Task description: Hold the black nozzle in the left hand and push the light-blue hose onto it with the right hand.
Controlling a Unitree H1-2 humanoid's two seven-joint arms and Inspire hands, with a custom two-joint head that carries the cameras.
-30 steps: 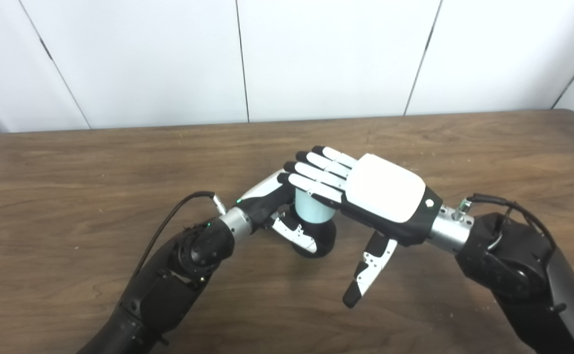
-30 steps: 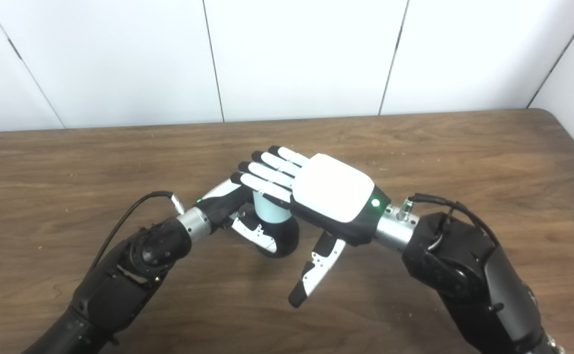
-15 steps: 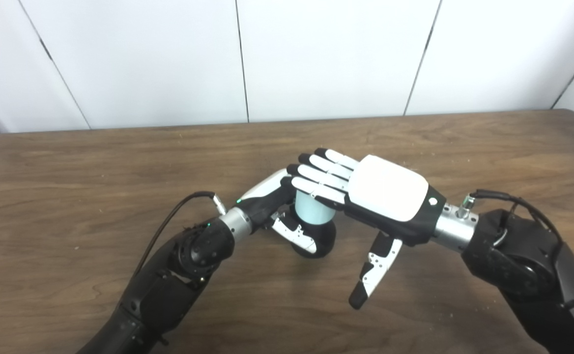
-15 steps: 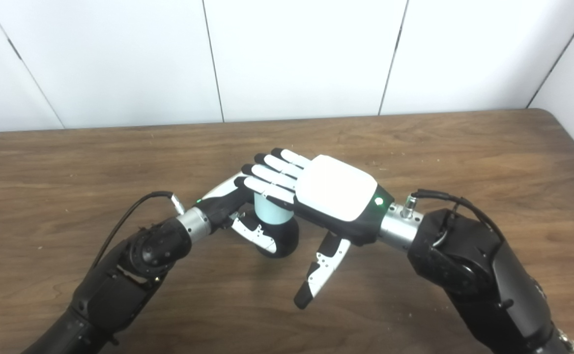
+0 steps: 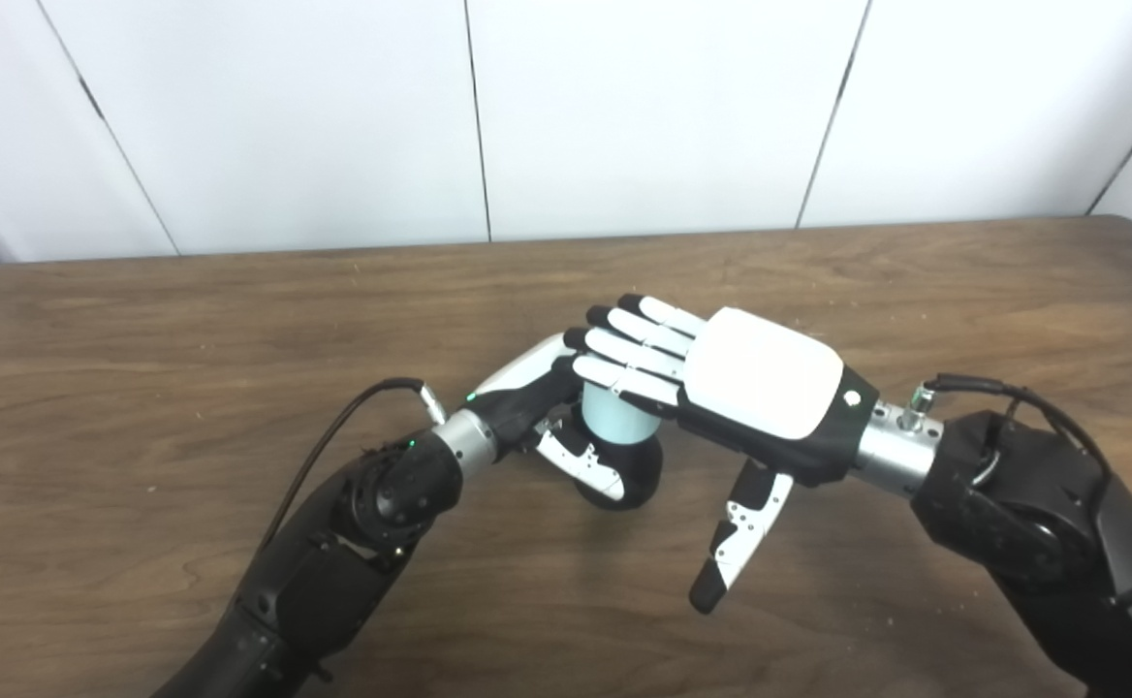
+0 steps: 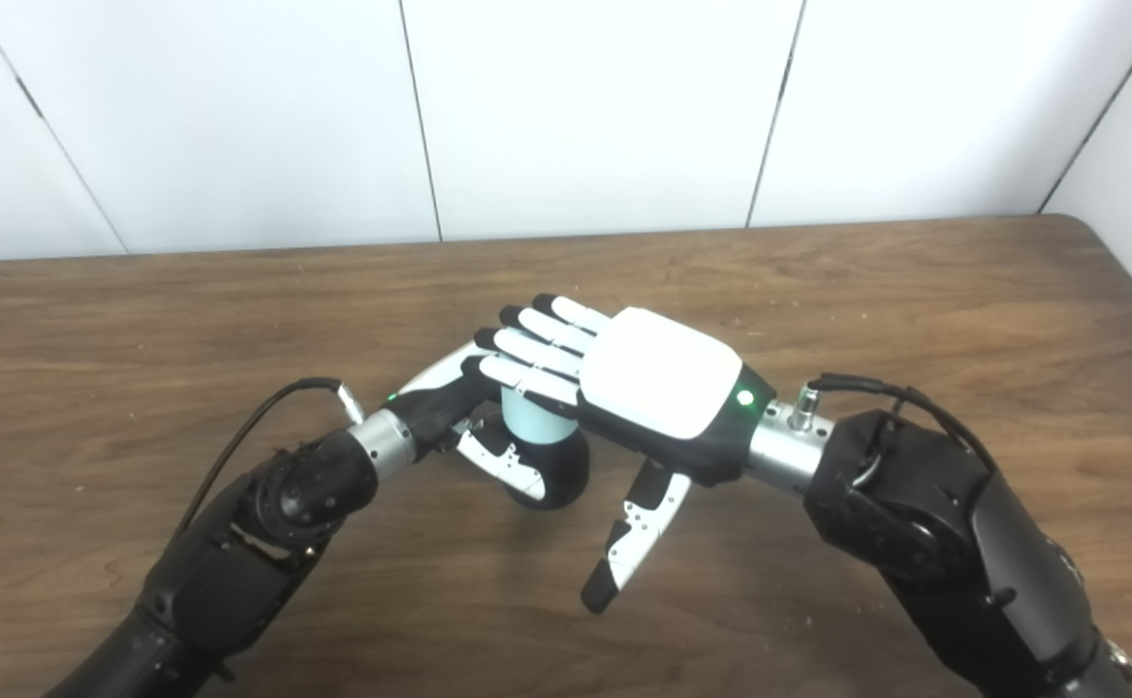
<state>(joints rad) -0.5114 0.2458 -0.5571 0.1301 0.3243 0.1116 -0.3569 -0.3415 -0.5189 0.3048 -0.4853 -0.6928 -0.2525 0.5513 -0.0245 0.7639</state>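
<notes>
While flat right hand covers hose, open table rightward

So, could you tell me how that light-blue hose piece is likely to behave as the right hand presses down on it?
The light-blue hose is short, wide and upright, so it probably stays stiff rather than flopping. The right hand lies flat on top, fingers straight, so it could skid sideways. The black nozzle beneath looks rounded and might roll without the left hand around it.

Right hand, flat atop the light-blue hose, shifts slightly rightward, its arm drawing back.
</notes>
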